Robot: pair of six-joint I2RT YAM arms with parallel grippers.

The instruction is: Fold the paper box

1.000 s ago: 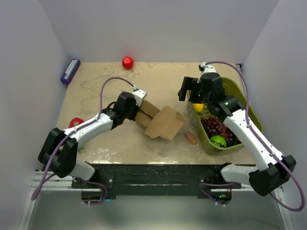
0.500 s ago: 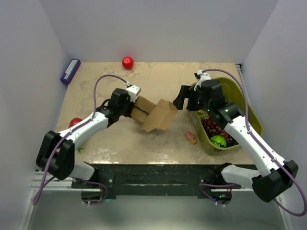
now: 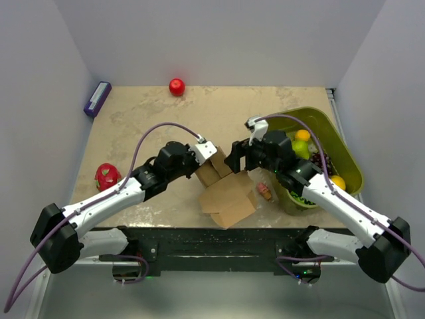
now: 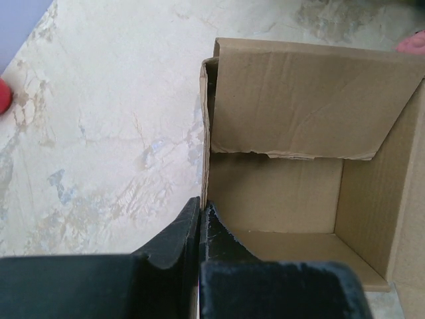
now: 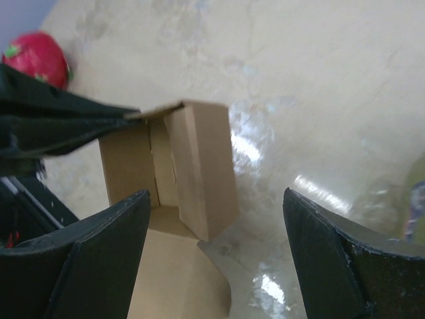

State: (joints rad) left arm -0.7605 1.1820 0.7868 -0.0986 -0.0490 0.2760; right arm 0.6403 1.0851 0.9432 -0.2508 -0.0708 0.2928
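Note:
The paper box (image 3: 222, 189) is plain brown cardboard, partly raised, in the middle of the table. Its upright walls stand at the far side and a wide flap (image 3: 230, 203) lies flat toward the near edge. My left gripper (image 3: 208, 158) is shut on the box's left wall (image 4: 202, 199), and the left wrist view looks into the open inside of the box (image 4: 275, 189). My right gripper (image 3: 234, 157) hangs open just right of the box. In the right wrist view its fingers (image 5: 109, 246) are spread on either side of an upright box panel (image 5: 202, 166), touching nothing.
A green basket (image 3: 324, 117) with fruit stands at the right, close to my right arm. A small pink piece (image 3: 265, 191) lies between box and basket. A red dragon fruit toy (image 3: 106, 176) sits left, a red ball (image 3: 176, 86) at the back, and a purple block (image 3: 97, 98) far left.
My left gripper has lifted the box, and its flap now lies flat in front. My right gripper has swung left from the basket to the box.

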